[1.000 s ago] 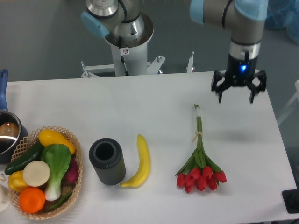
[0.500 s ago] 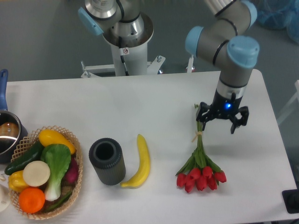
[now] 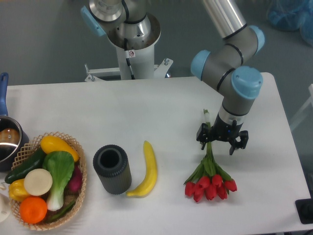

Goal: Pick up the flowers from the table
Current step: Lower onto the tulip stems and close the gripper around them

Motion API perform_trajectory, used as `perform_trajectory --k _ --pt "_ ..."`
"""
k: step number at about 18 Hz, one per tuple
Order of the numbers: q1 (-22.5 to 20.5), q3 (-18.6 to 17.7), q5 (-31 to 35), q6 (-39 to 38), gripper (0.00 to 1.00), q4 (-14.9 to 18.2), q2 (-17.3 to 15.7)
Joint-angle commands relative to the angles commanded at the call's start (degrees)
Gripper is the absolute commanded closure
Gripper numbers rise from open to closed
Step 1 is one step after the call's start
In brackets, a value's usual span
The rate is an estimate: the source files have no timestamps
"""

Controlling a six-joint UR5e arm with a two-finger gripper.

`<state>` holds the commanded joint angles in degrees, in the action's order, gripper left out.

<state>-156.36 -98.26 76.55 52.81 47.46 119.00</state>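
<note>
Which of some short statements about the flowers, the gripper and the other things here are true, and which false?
1. The flowers lie flat on the table. True.
2. The gripper is shut on the stems. False: its fingers are spread open over the stems.
3. The banana is in the basket. False: it lies on the table beside the dark cylinder.
4. The red blooms point towards the near edge. True.

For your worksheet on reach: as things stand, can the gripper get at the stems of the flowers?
Probably yes. The open gripper hangs right at the stems of the flowers, and nothing lies between; the banana sits well aside.
</note>
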Motion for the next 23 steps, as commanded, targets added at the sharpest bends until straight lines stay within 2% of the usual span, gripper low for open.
perform_trajectory --k 4,17,20,23 --pt "0.09 -0.79 0.26 5.89 0.00 0.09 0.00" --pt "0.70 -0.26 0.09 5.81 0.00 0.00 1.67" --pt "0.70 -0.18 0.17 5.81 0.11 0.00 1.76" --pt "0.70 0.00 0.18 5.73 0.29 0.00 1.93"
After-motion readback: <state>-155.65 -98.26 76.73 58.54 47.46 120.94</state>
